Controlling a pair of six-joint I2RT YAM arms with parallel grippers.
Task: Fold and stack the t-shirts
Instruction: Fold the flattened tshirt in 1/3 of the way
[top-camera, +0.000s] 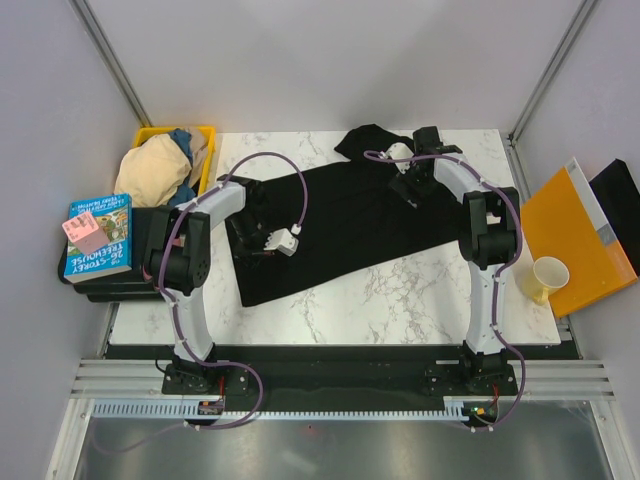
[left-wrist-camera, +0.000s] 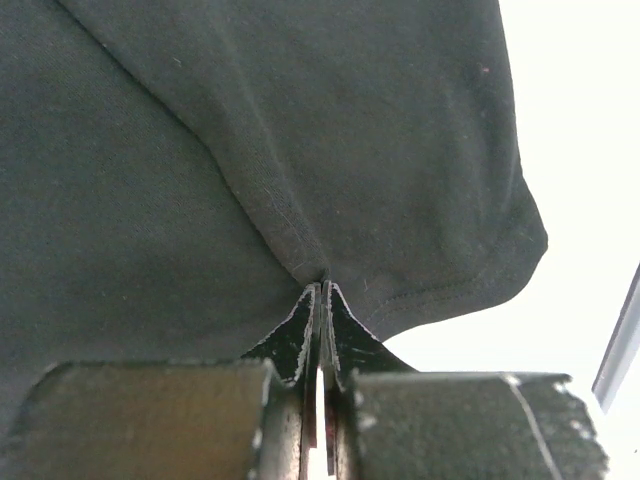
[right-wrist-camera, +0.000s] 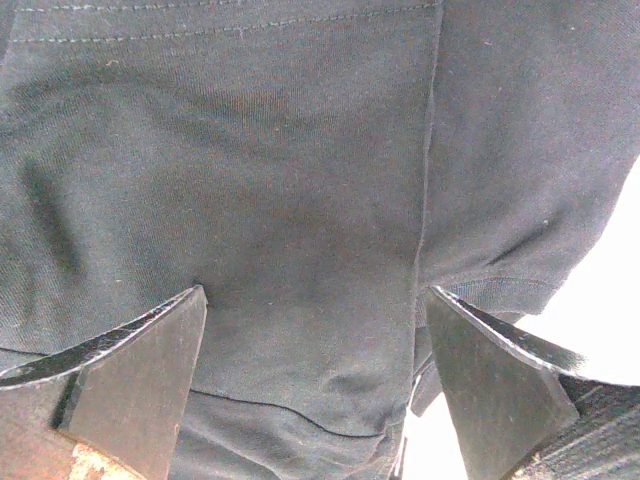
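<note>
Left pincer (left-wrist-camera: 322, 295) clenched a black t-shirt (top-camera: 350, 225) fold at nine o'clock on the worktop (top-camera: 400, 300); right pincer (right-wrist-camera: 315, 295) stood released above it at one o'clock.

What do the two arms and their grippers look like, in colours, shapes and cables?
Both the left arm and the right arm have white links and black joint housings. A purple cable runs along each. The left gripper and right gripper have dark, flat, wedge-shaped fingers.
</note>
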